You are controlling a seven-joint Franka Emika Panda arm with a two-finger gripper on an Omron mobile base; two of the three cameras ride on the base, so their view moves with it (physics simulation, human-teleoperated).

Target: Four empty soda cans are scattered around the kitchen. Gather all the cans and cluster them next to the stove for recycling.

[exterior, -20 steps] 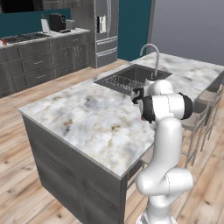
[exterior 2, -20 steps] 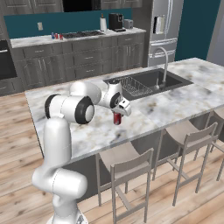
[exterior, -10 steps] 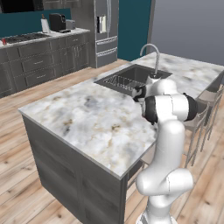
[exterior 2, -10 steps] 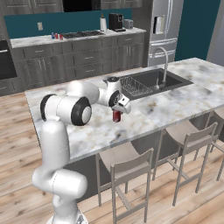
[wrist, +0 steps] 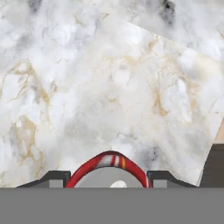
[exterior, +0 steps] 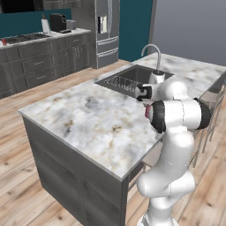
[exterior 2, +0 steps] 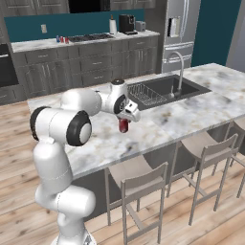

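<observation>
Above marble island (exterior 2: 191,103) | fingers (wrist: 53,177) clamped on red soda can (exterior 2: 124,125)

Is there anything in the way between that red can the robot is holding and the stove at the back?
No. The gripper holds the red can over the island counter. An open strip of wooden floor separates the island from the back counter with the stove; nothing visibly blocks the way.
</observation>
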